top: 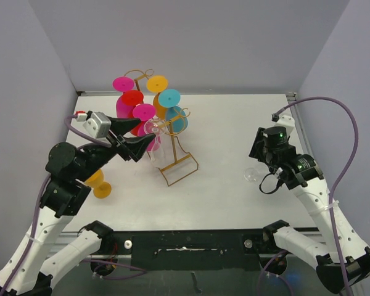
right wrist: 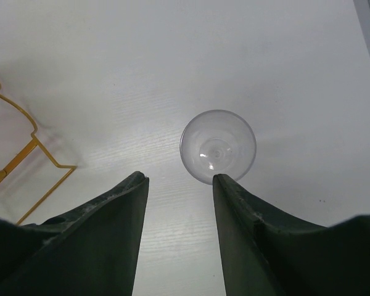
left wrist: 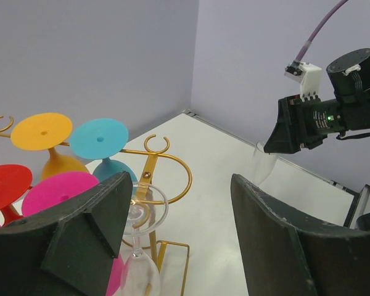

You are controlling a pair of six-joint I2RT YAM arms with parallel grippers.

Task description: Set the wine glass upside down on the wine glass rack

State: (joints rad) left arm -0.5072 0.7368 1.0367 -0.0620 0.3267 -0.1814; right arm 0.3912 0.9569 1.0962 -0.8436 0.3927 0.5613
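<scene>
Nearest, an orange glass [top: 98, 184] stands on the worktop [top: 234, 123] beside the left arm, away from the work in hand. Across on the right, the right gripper [right wrist: 180, 179] points more sideways than down with its jaws spread and empty. The clear wine glass [right wrist: 217, 147] sits just ahead of them, not yet between them. It seems to stand mouth up, though glass this clear seen from straight above is hard to read. The pose looks like a line-up for a grasp.

Further in, the left gripper [left wrist: 180, 185] has its jaws wide apart at the wine glass rack [left wrist: 150, 174], holding nothing. Another clear glass [left wrist: 139, 274] hangs bowl down from a gold arm there, its foot caught on the wire so the stem drops through. It hangs just beside one finger, and I cannot tell whether they touch.

Behind it, the coloured glasses [top: 169, 97] hang the same way with their feet up, so few free hooks seem left for the glass on the worktop.
</scene>
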